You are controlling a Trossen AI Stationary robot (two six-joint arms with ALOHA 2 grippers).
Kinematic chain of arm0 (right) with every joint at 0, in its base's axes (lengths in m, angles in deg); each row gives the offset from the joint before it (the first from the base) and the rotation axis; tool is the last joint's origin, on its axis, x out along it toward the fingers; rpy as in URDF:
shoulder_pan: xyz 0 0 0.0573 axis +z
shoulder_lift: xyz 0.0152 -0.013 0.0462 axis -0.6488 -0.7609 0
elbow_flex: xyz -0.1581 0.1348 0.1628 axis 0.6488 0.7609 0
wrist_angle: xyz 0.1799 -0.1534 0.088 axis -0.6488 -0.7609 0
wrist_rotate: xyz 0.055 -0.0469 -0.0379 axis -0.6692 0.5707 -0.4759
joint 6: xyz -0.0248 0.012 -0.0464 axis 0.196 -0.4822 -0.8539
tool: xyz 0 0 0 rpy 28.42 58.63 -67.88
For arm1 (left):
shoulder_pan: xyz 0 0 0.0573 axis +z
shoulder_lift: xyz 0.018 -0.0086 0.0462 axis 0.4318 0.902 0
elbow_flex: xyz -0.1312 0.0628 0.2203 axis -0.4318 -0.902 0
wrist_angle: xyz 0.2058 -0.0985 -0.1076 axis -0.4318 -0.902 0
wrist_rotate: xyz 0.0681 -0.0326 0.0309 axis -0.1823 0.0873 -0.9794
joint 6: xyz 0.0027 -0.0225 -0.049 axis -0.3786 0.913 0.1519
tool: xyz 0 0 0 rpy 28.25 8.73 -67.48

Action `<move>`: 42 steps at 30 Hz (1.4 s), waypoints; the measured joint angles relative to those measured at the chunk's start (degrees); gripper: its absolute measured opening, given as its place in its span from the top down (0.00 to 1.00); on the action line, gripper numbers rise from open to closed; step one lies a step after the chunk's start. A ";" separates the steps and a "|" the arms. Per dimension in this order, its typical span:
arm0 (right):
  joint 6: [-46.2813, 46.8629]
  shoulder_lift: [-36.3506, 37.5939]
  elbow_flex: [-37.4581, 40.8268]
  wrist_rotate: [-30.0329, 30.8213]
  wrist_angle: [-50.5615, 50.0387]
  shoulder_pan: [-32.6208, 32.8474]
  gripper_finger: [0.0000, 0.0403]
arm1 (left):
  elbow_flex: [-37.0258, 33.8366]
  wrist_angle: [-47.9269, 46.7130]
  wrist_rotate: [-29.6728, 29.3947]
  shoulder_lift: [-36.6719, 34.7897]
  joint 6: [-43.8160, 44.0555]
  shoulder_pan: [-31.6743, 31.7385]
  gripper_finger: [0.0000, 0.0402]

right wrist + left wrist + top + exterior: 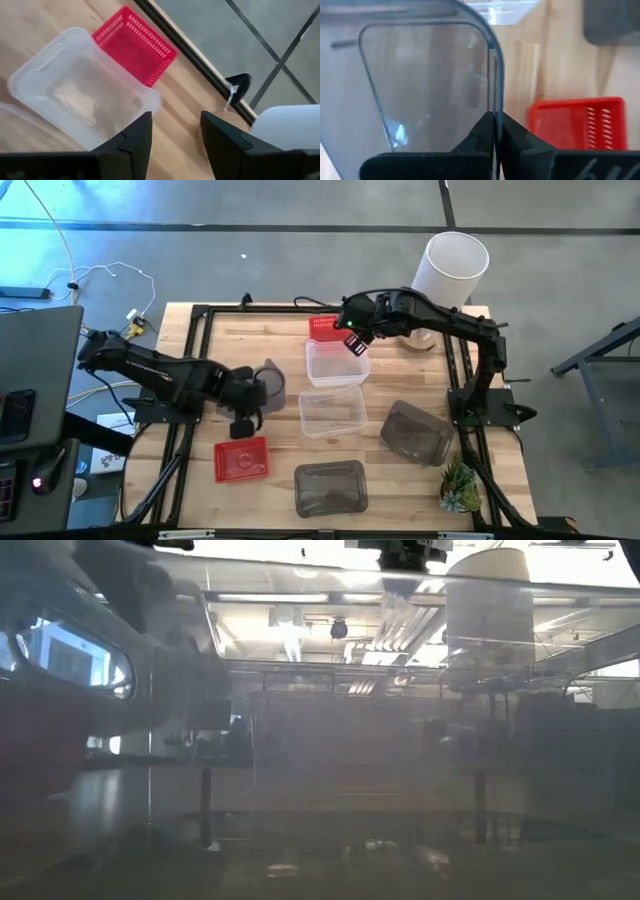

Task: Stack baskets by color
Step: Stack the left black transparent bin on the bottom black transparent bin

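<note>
Baskets all empty | left end effector (495,142) clamps grey basket (420,85) rim | right end effector (175,140) parted over clear basket (80,85)

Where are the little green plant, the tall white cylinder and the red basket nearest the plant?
green plant (459,486), high view, its leaves.
white cylinder (452,268), high view, its side.
red basket (241,459), high view, its floor.

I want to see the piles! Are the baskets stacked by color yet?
Not yet; no pile looks finished. The left claw is pinching a smoky grey basket. The right claw hangs open over a clear basket. Two red baskets and two grey baskets lie apart.
</note>
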 joint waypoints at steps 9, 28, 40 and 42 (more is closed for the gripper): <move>4.13 0.00 0.00 -3.84 2.17 8.48 0.62 | 3.10 0.03 -2.86 0.80 4.42 -11.82 1.00; -19.35 -0.02 0.00 -15.89 20.25 27.46 0.62 | 17.56 -6.64 0.77 14.05 -12.01 -24.08 1.00; -37.42 -1.38 0.15 -22.87 29.50 30.43 0.62 | 28.70 -16.70 -1.38 24.46 -19.23 -23.94 1.00; -38.94 -2.16 0.17 -24.30 30.51 30.41 0.62 | 30.04 -18.42 -1.75 25.82 -19.94 -23.94 1.00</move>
